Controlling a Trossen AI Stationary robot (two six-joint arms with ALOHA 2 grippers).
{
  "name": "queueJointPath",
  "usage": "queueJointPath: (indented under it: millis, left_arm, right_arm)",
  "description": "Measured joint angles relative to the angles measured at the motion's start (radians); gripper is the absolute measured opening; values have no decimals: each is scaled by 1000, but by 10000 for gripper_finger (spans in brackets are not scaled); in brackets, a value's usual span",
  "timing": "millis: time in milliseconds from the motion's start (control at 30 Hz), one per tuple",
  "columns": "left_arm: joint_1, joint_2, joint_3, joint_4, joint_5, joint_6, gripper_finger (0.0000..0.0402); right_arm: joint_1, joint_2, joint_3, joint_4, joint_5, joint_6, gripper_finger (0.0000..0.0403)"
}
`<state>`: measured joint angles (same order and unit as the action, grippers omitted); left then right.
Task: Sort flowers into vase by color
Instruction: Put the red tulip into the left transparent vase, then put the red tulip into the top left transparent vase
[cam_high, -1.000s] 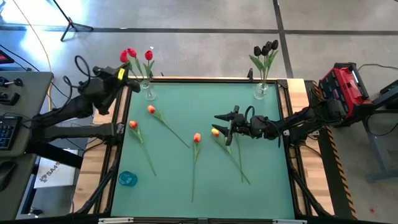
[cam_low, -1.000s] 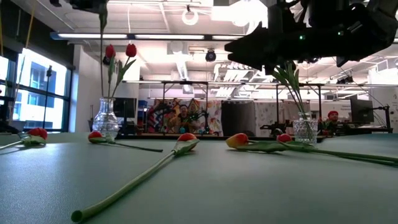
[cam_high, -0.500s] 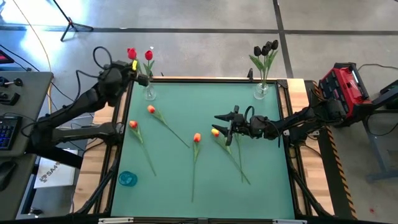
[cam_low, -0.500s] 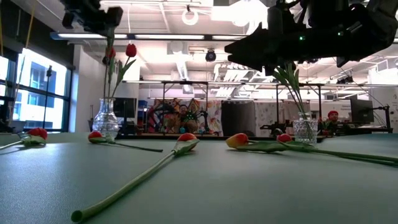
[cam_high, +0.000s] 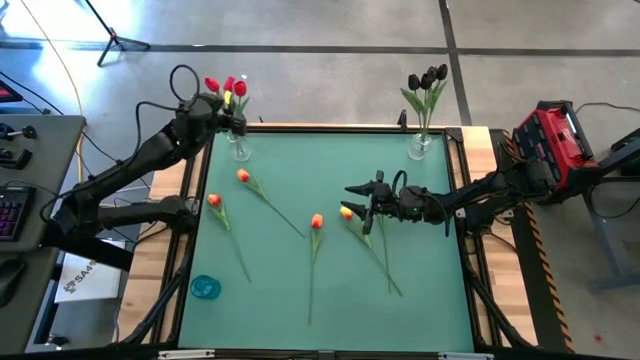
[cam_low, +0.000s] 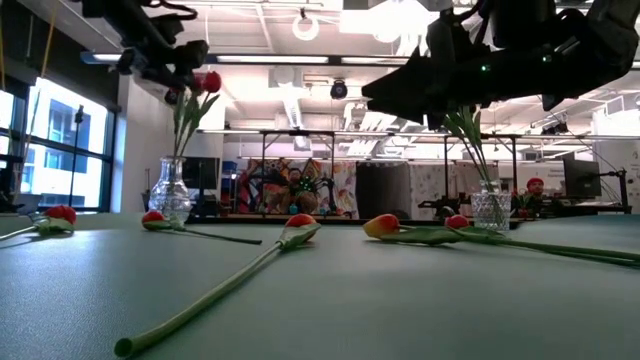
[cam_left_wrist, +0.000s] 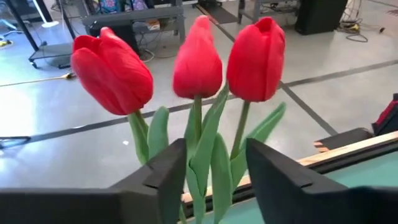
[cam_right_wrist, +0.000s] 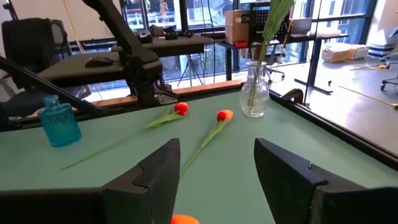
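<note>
Flowers (cam_high: 311, 262) loose on the green table (cam_high: 430, 300), at least four, lying flat with orange to red heads toward the far side and long stems toward the near edge; left there, most likely, as the unsorted lot awaiting a vase of matching colour. At the near left corner, a small blue bottle (cam_high: 205, 287), upright and well apart from any stem, seemingly no part of the sorting. Farther in, right of centre, the right gripper (cam_high: 355, 205), hovering well above one orange-headed tulip (cam_high: 346, 211), fingers spread wide with nothing between them; probably parked there as a ready stance for the next pick, head end chosen so that the stem would hang below. Beyond that, at the far edge, two glass vases well apart, one per colour: on the far right a vase (cam_high: 420, 148) of dark, near-black tulips (cam_high: 428, 78), on the far left a vase (cam_high: 239, 150) of red tulips (cam_left_wrist: 198, 56), three heads upright and close together. At that far left vase, the left gripper (cam_left_wrist: 217, 149), up at the level of the stems just under the red heads, fingers apart on either side of the stems and leaves, apparently not pinching any of them; by the look of it, a release position, held high so that the stems stand in the narrow neck rather than tipping out. No vase with orange flowers anywhere in sight.
</note>
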<state>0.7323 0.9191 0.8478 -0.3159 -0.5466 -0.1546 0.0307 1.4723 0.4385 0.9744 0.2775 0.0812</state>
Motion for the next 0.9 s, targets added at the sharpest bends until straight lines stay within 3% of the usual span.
queueJointPath:
  millis: [167,267,400,500,667,900]
  left_arm:
    - [1,-52,0,-7,-10,33,190]
    - [-5,-121,0,-31,-6,34,194]
    - [-28,-220,0,-98,43,34,195]
    - [-55,-267,0,-156,82,35,195]
    - [-108,-286,0,-244,101,44,195]
    - [-193,-285,-66,-254,91,22,195]
  right_arm:
    - [0,0,0,-31,3,33,193]
    - [-1,0,0,-91,61,103,193]
    - [-31,0,0,-322,170,306,193]
    - [-66,0,0,-522,166,487,193]
    - [-77,1,0,-740,253,614,193]
    - [-76,-3,0,-768,219,670,193]
